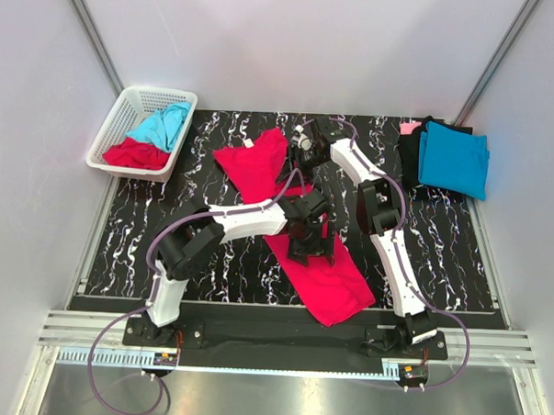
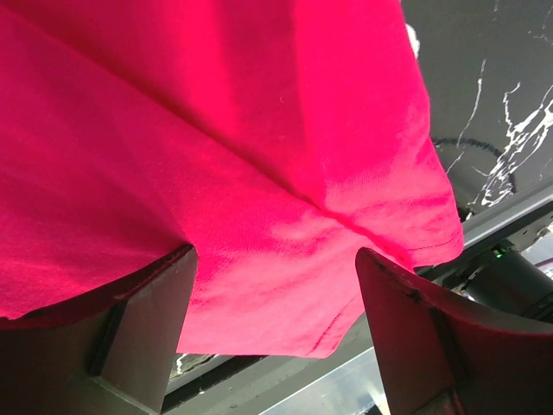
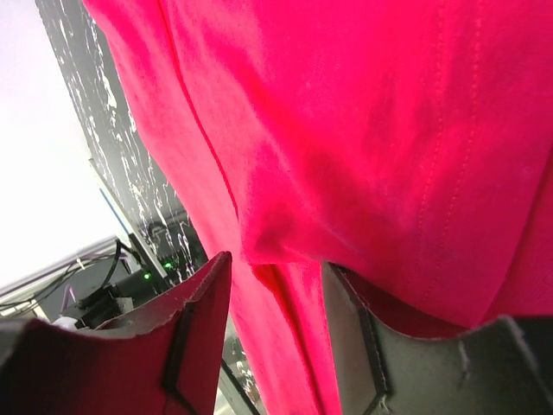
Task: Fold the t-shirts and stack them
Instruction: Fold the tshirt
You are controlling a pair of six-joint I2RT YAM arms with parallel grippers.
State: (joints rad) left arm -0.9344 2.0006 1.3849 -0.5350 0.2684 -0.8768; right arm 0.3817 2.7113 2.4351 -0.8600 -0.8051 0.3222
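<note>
Crimson t-shirt (image 1: 324, 278) lies spread long on the counter (image 1: 459, 252). The left end effector (image 2: 276, 255) gapes wide over it, and the right end effector (image 3: 276, 259) stands narrower (grip unclear). A folded stack (image 1: 449, 155) sits far right; two shirts (image 1: 151, 138) wait in the basket (image 1: 115, 127).

The overhead view was bright, even and sharp, with pale glare on the metal strip (image 1: 269, 391) along the bottom edge. Both wrist views were soft up close: the red t-shirt (image 2: 216, 173) glowed oversaturated, the fingers (image 2: 143, 346) sat dark and blurred below.
</note>
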